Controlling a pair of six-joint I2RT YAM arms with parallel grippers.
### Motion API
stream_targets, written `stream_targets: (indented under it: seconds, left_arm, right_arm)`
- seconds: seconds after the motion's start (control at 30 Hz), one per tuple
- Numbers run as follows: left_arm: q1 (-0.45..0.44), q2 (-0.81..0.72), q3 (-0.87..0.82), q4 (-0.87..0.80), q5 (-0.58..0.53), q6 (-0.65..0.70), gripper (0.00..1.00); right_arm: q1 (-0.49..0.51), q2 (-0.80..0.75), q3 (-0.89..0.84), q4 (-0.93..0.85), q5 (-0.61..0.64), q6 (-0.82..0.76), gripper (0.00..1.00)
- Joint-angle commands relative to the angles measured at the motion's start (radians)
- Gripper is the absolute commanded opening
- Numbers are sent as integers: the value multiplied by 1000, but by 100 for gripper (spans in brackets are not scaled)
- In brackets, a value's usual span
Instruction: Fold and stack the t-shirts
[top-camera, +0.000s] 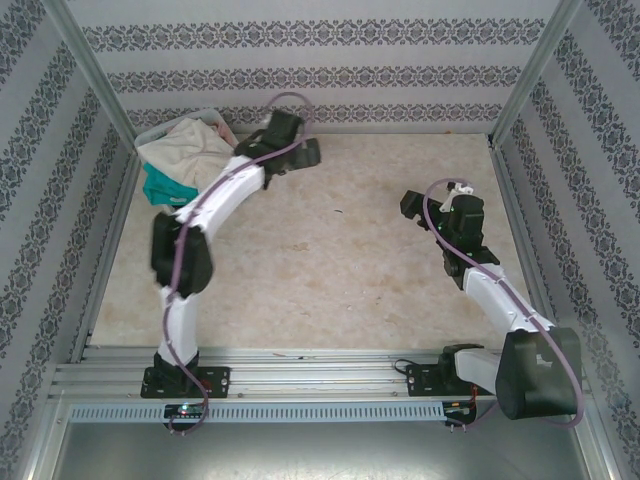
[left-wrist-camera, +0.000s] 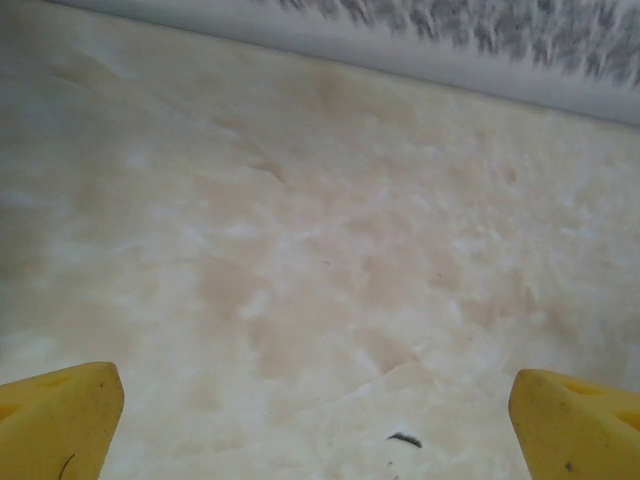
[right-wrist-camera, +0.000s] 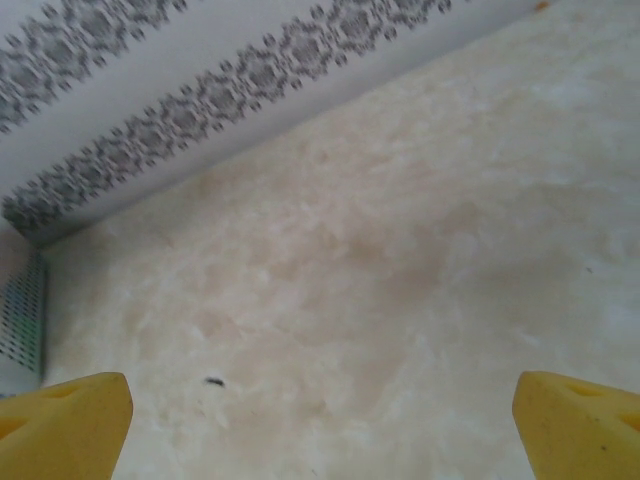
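Note:
A crumpled cream t-shirt (top-camera: 190, 150) lies heaped on top of a pile in the far left corner. A teal t-shirt (top-camera: 163, 184) hangs out below it toward the front. A small pinkish bit of cloth (top-camera: 223, 127) peeks out at the pile's right edge. My left gripper (top-camera: 306, 152) hovers just right of the pile, apart from it. In the left wrist view, the left gripper (left-wrist-camera: 320, 435) is open, its yellow fingertips (left-wrist-camera: 60, 420) wide over bare table. My right gripper (top-camera: 410, 206) is at mid-right. In its wrist view, the right gripper (right-wrist-camera: 320, 430) is open and holds nothing.
A white lattice basket (top-camera: 150, 133) holds the shirts in the far left corner; its wall (right-wrist-camera: 22, 320) also shows in the right wrist view. Patterned walls (top-camera: 320, 80) and metal posts (top-camera: 95, 75) enclose the beige marbled table (top-camera: 330, 270). A small dark speck (left-wrist-camera: 405, 438) lies on the table.

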Motion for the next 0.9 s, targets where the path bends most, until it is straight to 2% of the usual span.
stream_targets:
  seconds: [0.0,0.1,0.17,0.63,0.87]
  left_arm:
    - [-13,218,328,-303,13,16,100]
    - [-8,386,567,-380,-39,12,100]
    - [0,413,571,-352,-72,11,100]
    - [67,394,391,-342,-138,4,100]
    - [77,227,58,-173,-154,-1,100]
  right_arm:
    - [-2,-13,0,-79,15,-67,98]
    - [-5,-23,-9,-81,8,-76,98]
    - [-5,-21,-20,-59,4,-83,98]
    - [-24,43,-20,-30,-33,-63,98]
    - [-24,49,-38,-12,-35,-61,98]
